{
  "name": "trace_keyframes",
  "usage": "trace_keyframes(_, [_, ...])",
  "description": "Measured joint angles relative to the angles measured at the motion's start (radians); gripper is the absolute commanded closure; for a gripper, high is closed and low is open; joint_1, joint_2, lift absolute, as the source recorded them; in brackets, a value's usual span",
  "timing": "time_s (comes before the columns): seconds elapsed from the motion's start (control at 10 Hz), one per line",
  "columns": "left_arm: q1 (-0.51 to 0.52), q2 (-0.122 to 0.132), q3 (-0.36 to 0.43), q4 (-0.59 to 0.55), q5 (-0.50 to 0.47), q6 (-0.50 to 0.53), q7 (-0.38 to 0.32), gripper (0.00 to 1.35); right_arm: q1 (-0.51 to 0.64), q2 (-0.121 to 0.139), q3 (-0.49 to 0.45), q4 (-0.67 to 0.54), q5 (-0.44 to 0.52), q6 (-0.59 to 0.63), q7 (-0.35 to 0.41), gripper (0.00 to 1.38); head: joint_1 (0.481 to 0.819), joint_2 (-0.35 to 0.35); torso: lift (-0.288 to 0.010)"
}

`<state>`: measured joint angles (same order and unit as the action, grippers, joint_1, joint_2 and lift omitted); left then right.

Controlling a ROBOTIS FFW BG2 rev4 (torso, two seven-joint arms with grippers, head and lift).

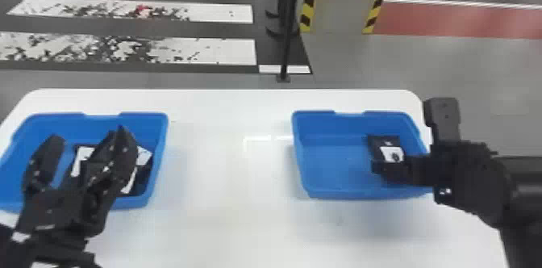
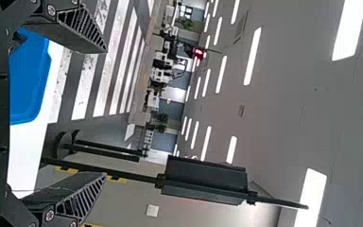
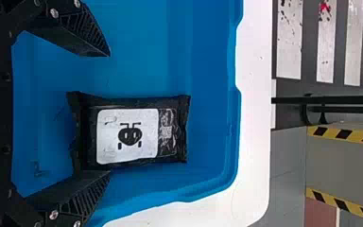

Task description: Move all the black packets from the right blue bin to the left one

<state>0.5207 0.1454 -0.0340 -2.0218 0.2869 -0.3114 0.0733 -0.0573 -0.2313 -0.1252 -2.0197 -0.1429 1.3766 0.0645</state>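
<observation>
Spread wide, the right claw [image 3: 109, 113] hovers at a black packet [image 3: 127, 135] in the right blue bin [image 1: 334, 166]; centring before closing, then pinching both long edges evenly, should secure a clean lift.

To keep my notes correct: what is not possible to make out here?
How many packets lie in the left bin: head view, left gripper in front.
Left bin's near left corner: cut off by head view's edge.
Right bin's near right corner: head view, behind the right arm.
</observation>
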Motion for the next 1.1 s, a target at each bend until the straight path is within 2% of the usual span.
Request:
trace_keyframes(0.3, [0.009, -0.001, 0.003, 0.003, 0.0, -0.011, -0.004, 0.13, 0.036, 0.022, 0.017, -0.071, -0.063, 0.017, -0.176, 0.15, 0.695, -0.096, -0.168])
trace_keyframes(0.6, [0.012, 0.0, 0.0, 0.006, 0.0, -0.023, -0.007, 0.13, -0.003, 0.035, 0.047, -0.001, -0.1, -0.038, -0.274, 0.15, 0.695, -0.088, -0.168])
trace_keyframes(1.1, [0.017, 0.003, -0.002, 0.021, 0.001, -0.046, -0.009, 0.13, -0.079, 0.042, 0.052, 0.18, -0.1, -0.105, -0.296, 0.17, 0.695, -0.097, -0.168])
